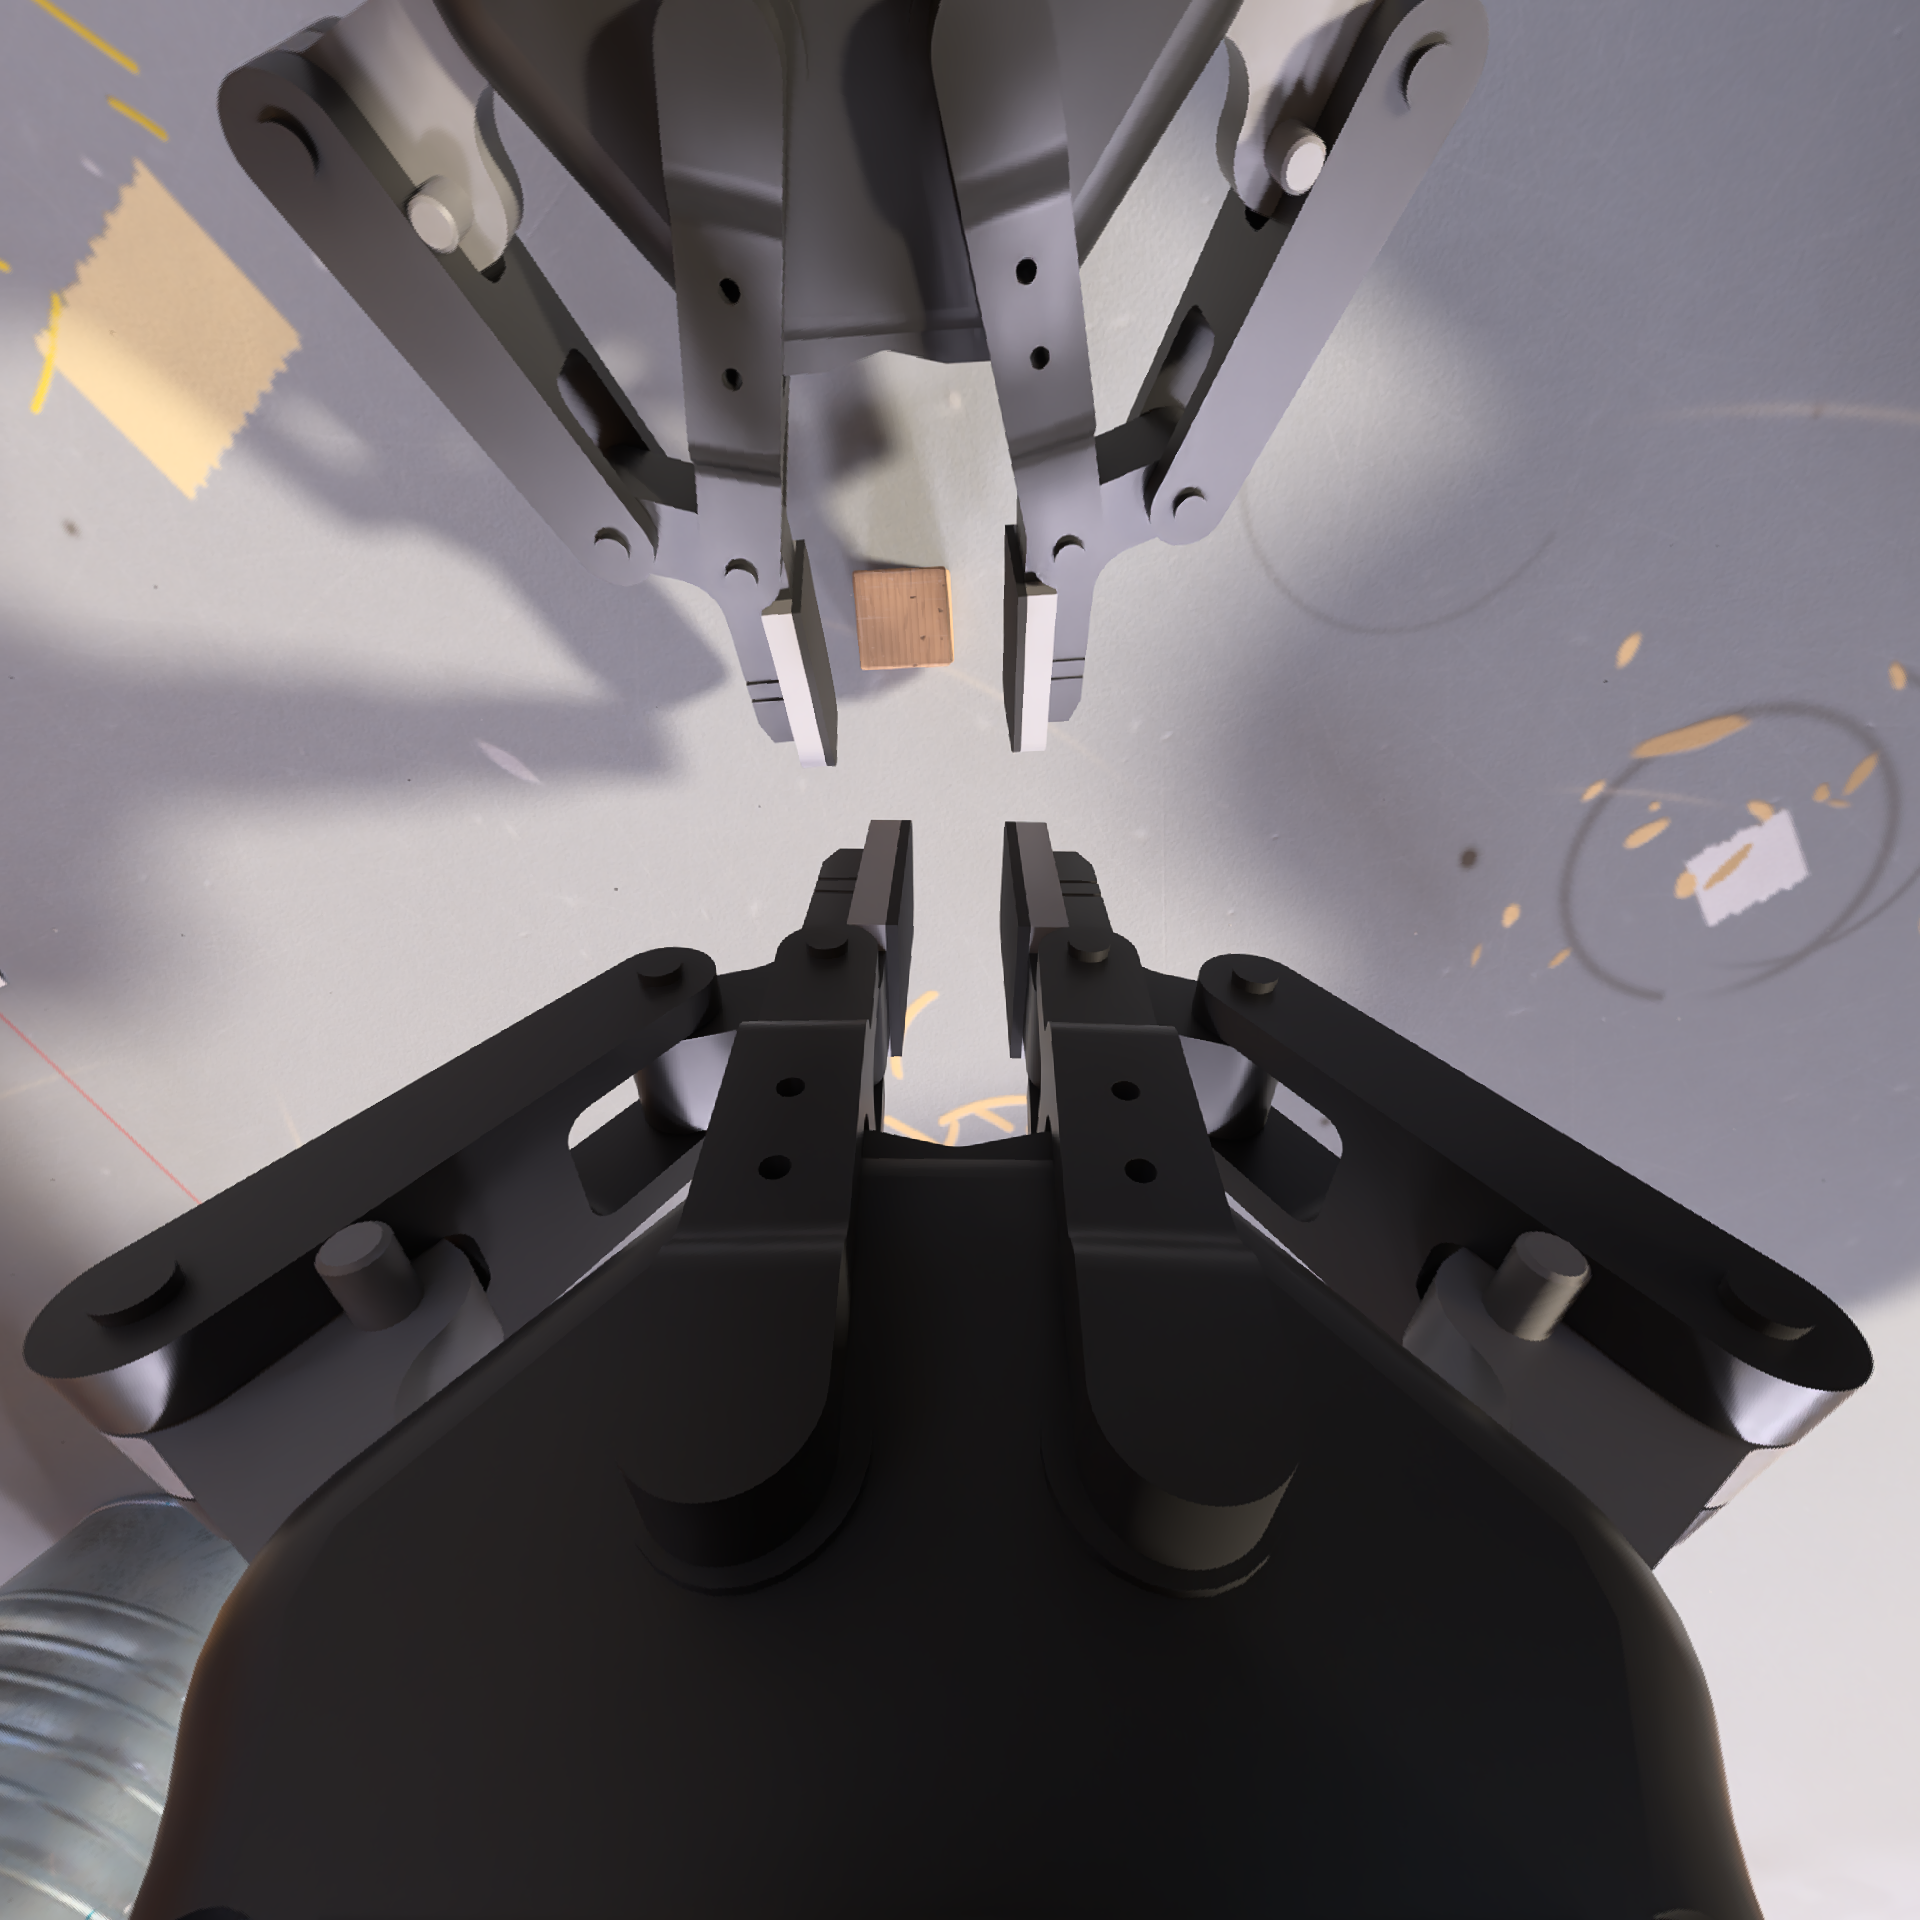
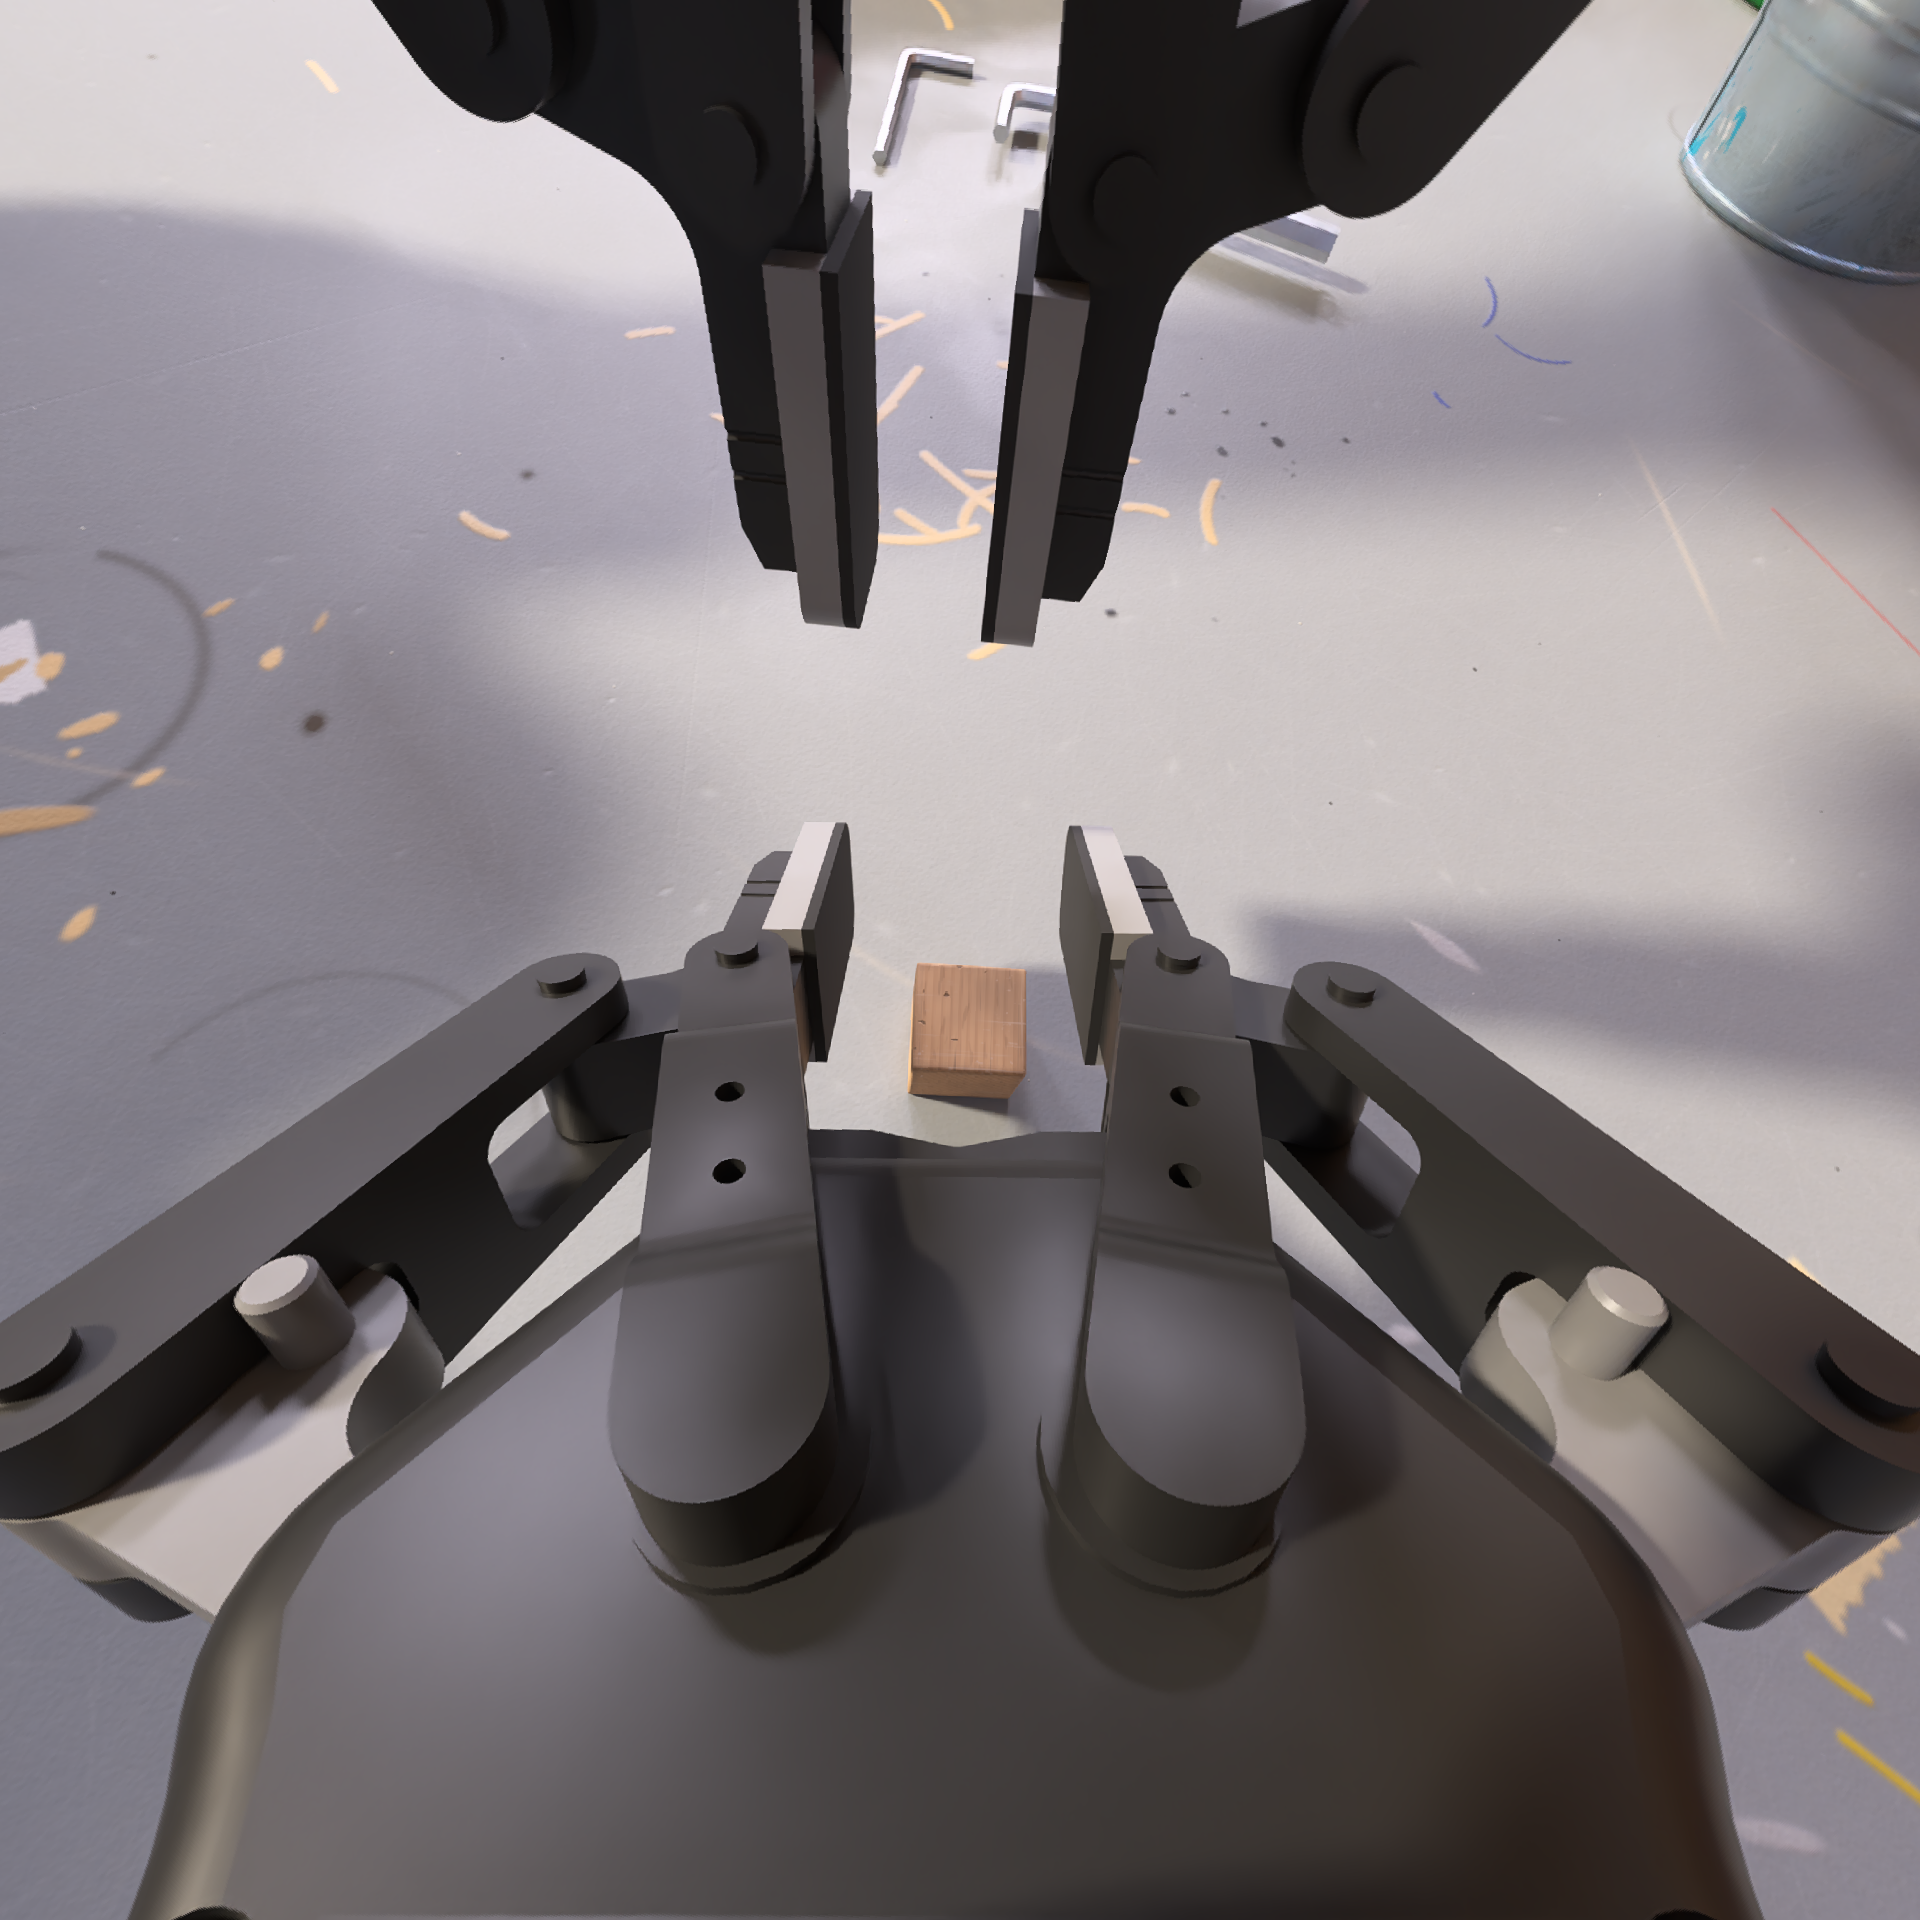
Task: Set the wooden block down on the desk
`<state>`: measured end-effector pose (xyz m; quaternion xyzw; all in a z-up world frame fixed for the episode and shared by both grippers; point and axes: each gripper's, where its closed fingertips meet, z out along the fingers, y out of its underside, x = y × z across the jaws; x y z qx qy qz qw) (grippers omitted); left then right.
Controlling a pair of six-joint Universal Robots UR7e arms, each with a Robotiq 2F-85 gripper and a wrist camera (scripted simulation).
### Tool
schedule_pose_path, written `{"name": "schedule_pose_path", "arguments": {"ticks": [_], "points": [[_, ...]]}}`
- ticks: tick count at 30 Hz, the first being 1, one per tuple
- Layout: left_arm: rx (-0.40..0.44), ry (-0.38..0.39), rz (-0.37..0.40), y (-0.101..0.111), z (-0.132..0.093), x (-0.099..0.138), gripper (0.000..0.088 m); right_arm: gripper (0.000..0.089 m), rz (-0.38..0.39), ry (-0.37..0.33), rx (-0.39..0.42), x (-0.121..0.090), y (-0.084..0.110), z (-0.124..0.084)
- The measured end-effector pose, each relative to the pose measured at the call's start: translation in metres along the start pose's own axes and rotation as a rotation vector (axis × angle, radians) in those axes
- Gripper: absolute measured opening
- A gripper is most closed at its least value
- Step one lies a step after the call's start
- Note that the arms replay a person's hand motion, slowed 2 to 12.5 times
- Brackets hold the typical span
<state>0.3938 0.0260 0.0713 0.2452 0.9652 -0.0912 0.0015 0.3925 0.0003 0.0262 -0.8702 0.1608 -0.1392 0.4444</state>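
A small wooden block [image 2: 966, 1029] lies on the grey desk [image 2: 1455, 727], under and between the fingers of my right gripper [image 2: 956, 836]. That gripper is open and neither pad touches the block. In the left wrist view the block [image 1: 903, 620] shows between the right gripper's [image 1: 925, 743] lit pads. My left gripper [image 1: 958, 842] faces it tip to tip, its fingers a narrow gap apart and holding nothing. It also shows at the top of the right wrist view [image 2: 920, 623].
Two hex keys [image 2: 914, 99] and a short metal bar [image 2: 1288, 234] lie beyond the left gripper. A metal can [image 2: 1818, 156] stands at the far right, and also shows in the left wrist view [image 1: 73, 1662]. A tape scrap [image 1: 166, 322] and wood shavings [image 2: 935, 509] mark the desk.
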Motion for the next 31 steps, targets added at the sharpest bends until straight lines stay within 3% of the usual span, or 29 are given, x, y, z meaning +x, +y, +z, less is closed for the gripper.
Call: {"name": "schedule_pose_path", "arguments": {"ticks": [5,11,20,31], "points": [[0.047,-0.034,-0.018,-0.0001,0.0002,-0.0005,0.0161,0.0365,-0.007,0.008,0.003,0.0012,-0.0003,-0.0006],[0.085,-0.011,-0.069,0.0005,-0.0005,0.0000,0.0171,0.0365,-0.001,0.005,0.006,0.0004,-0.0008,0.0002],[0.069,0.062,-0.112,0.0018,-0.0021,0.0021,0.0217,0.0361,-0.003,0.008,0.003,0.0013,-0.0011,0.0006],[0.090,0.055,-0.124,0.0022,-0.0021,-0.0002,0.0228,0.0360,-0.003,0.006,0.002,0.0010,-0.0010,0.0006]]}}
